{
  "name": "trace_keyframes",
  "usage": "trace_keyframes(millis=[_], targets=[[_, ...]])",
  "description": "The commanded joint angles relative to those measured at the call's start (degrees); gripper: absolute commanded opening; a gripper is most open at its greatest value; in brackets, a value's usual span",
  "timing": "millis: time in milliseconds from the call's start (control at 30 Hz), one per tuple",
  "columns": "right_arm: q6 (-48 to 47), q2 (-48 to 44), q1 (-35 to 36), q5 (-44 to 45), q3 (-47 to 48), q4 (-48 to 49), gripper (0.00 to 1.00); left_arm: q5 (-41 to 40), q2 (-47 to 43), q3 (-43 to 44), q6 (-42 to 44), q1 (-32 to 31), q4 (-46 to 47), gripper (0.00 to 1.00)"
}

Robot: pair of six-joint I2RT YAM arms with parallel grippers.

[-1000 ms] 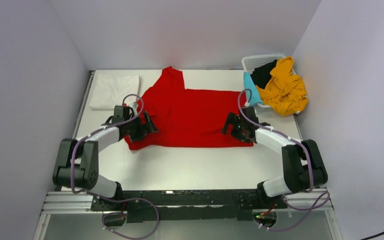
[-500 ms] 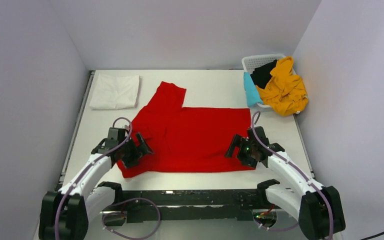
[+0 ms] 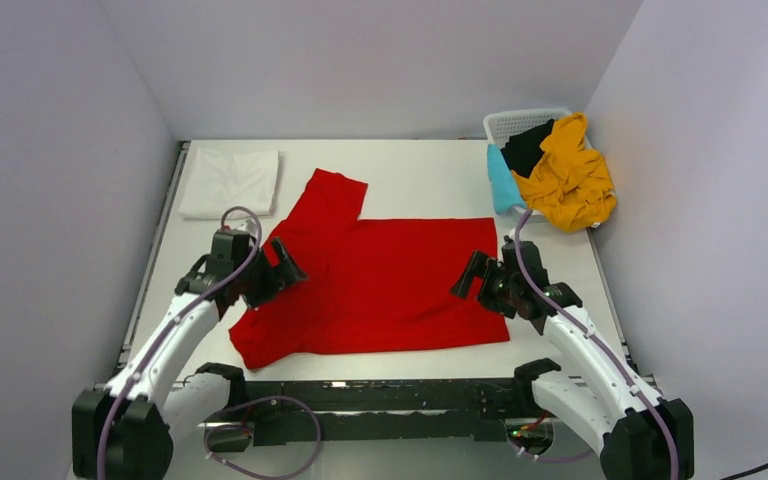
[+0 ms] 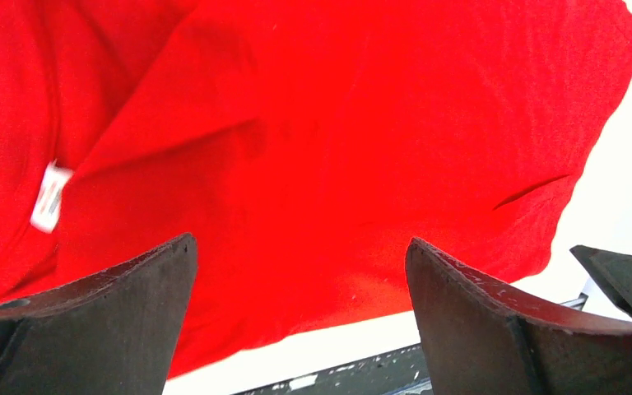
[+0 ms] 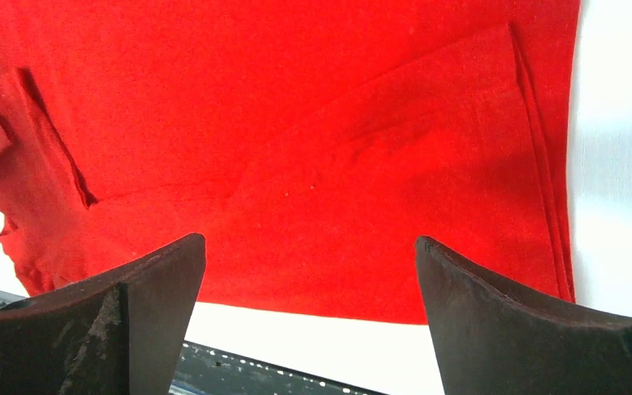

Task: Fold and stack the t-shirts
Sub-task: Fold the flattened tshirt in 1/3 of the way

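While the red t-shirt (image 3: 380, 290) lies flat mid-frame on the surface (image 3: 420, 175), your left jaws and right jaws hang wide open over its side edges, gripping nothing; white t-shirt (image 3: 230, 182) folded upper left.

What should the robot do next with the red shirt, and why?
Probably lower both grippers and pinch the red t-shirt's edges. It lies spread out on the table, only partly folded, and the left gripper and right gripper hover open over its two ends, holding nothing.
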Motion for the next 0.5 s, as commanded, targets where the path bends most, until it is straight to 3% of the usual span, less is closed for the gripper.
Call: trace_keyframes(millis=[0,367,467], targets=[[-1.12,1.37,0.23,1.31,2.47,3.06,1.00,2.66,9.06,3.85,3.11,-0.18,8.66,0.99],[-2.44,7.23,0.10,3.48,5.09,5.60,1.00,3.39,22.50,8.19,6.08,-0.15,10.61,0.99],[-3.08,8.28,0.14,4.79,5.99,6.60,1.00,-0.79,25.68,10.38,6.80,-0.09,11.09,0.99]])
